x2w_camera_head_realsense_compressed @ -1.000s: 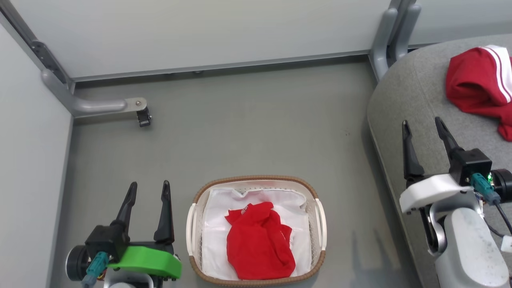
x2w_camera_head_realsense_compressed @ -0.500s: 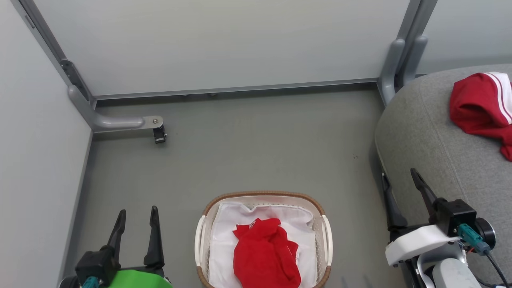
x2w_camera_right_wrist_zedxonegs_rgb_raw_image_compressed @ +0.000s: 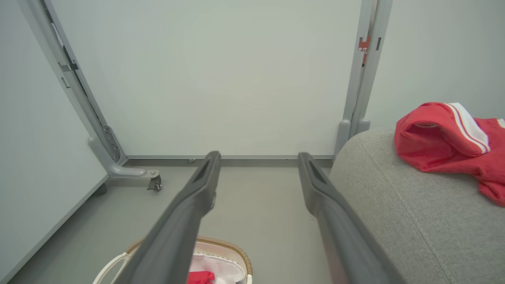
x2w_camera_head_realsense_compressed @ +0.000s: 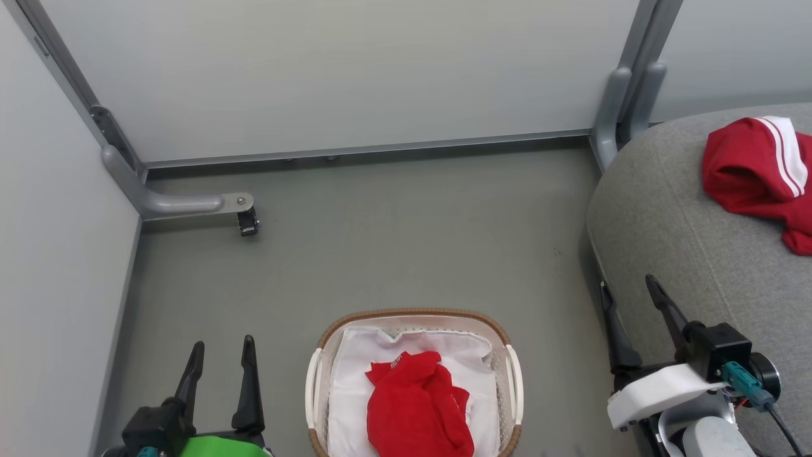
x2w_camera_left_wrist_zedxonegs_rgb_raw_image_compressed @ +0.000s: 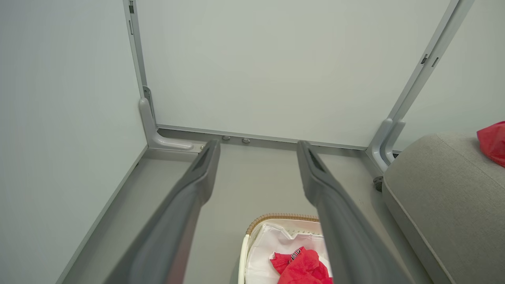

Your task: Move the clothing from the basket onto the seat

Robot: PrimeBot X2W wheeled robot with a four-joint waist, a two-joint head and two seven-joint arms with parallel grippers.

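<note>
The cream basket (x2w_camera_head_realsense_compressed: 511,374) with a brown rim sits on the floor at the bottom centre, its white liner showing. Inside it lies a crumpled red garment with small white print (x2w_camera_head_realsense_compressed: 415,409) (x2w_camera_left_wrist_zedxonegs_rgb_raw_image_compressed: 302,268). A second red garment with white stripes (x2w_camera_head_realsense_compressed: 755,171) (x2w_camera_right_wrist_zedxonegs_rgb_raw_image_compressed: 442,138) rests on the grey seat (x2w_camera_head_realsense_compressed: 685,254) (x2w_camera_right_wrist_zedxonegs_rgb_raw_image_compressed: 394,205) at the right. My left gripper (x2w_camera_head_realsense_compressed: 221,355) is open and empty, left of the basket. Beside the seat's edge, to the basket's right, my right gripper (x2w_camera_head_realsense_compressed: 631,295) also stands open and empty.
Pale partition walls close in the back and left. A grey metal foot with a small caster (x2w_camera_head_realsense_compressed: 246,222) lies on the floor at the left. A double upright post (x2w_camera_head_realsense_compressed: 625,95) stands by the seat's far corner. Grey floor (x2w_camera_head_realsense_compressed: 406,241) stretches beyond the basket.
The head view has tilted upward, so everything sits lower in the frame. Relative to the seat, my right gripper has pulled back from over the cushion to beside its edge. Both garments lie unchanged.
</note>
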